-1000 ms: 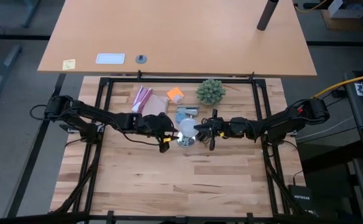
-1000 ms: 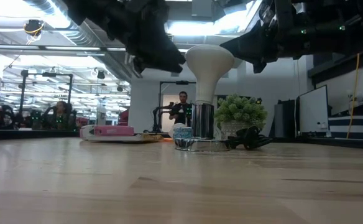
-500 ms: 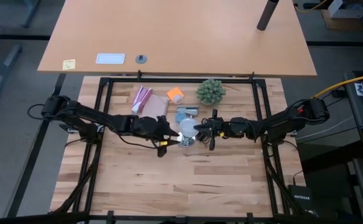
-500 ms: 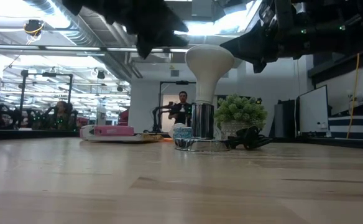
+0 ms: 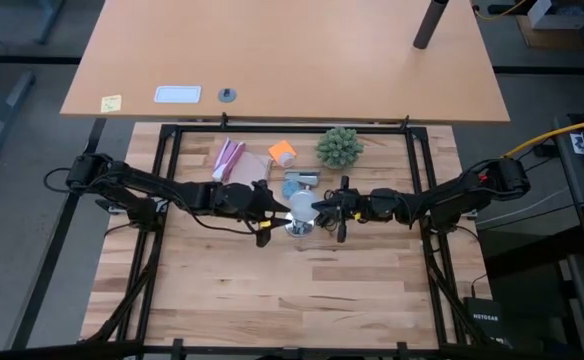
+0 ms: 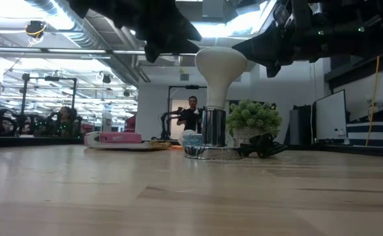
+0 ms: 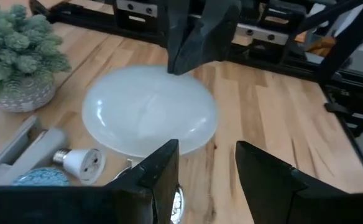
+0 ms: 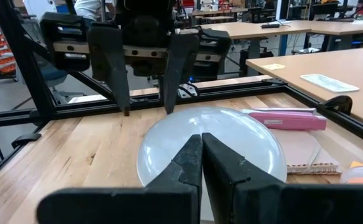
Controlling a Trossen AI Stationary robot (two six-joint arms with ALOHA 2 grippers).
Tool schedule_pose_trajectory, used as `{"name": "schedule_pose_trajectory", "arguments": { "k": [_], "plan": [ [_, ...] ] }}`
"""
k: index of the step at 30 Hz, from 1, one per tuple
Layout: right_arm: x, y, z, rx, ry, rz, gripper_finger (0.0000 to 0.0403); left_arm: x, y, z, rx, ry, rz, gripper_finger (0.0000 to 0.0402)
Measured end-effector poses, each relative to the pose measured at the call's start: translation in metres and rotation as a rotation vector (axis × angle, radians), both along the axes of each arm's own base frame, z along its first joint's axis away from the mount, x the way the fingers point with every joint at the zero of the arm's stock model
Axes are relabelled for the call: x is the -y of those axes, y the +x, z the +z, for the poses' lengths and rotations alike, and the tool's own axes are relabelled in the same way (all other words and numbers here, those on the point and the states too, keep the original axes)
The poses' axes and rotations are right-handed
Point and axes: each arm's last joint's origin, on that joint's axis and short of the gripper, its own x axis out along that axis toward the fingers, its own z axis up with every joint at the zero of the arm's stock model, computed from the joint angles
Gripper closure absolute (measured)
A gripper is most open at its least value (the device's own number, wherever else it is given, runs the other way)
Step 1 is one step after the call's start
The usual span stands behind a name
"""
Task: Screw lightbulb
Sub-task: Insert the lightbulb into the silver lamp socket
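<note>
Compared with a second ago, the left gripper (image 5: 269, 213) has lifted from beside the bulb's globe to just above and beside it in the low view, while nothing else has shifted. Its fingers stand apart, holding nothing. The right gripper (image 5: 322, 209) hovers just above the globe from the other side, fingers pressed together and empty.

The lightbulb (image 6: 221, 69) stands upright in the shiny silver socket base (image 6: 211, 139), near the middle of the butcher-block table (image 5: 272, 300), a little toward its far edge. Its white globe sits on top, with the narrower neck running down into the base.

From here, I judge the main risk to be a poor grip. If the left gripper closes on the smooth curve of the globe off-centre, it could slip, or tilt the bulb in its threads. The right gripper's closed tips, so close above the globe, could knock it sideways. The socket base looks loose on the wood, so a twist might turn the whole base instead of the bulb.

The tabletop is pale wood planks inside a black metal frame. Near the far edge sit a green spiky ball plant (image 5: 339, 147), an orange object (image 5: 282, 152) and a pink package (image 5: 228, 158). A small white screw-in outlet adapter lies just beside the base. Beyond stands a larger tan desk (image 5: 302, 90), and the low view shows a lit workshop with a person (image 6: 192, 113) far off.
</note>
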Motion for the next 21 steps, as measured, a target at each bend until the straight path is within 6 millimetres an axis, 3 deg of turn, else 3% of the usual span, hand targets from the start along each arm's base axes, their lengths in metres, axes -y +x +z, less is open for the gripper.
{"name": "schedule_pose_trajectory", "arguments": {
  "k": [21],
  "plan": [
    [-0.001,0.000,0.000,0.003,0.010,0.022,0.0386,-0.019,-0.001,-0.003,-0.032,0.042,0.139,0.0251]
  ]
}}
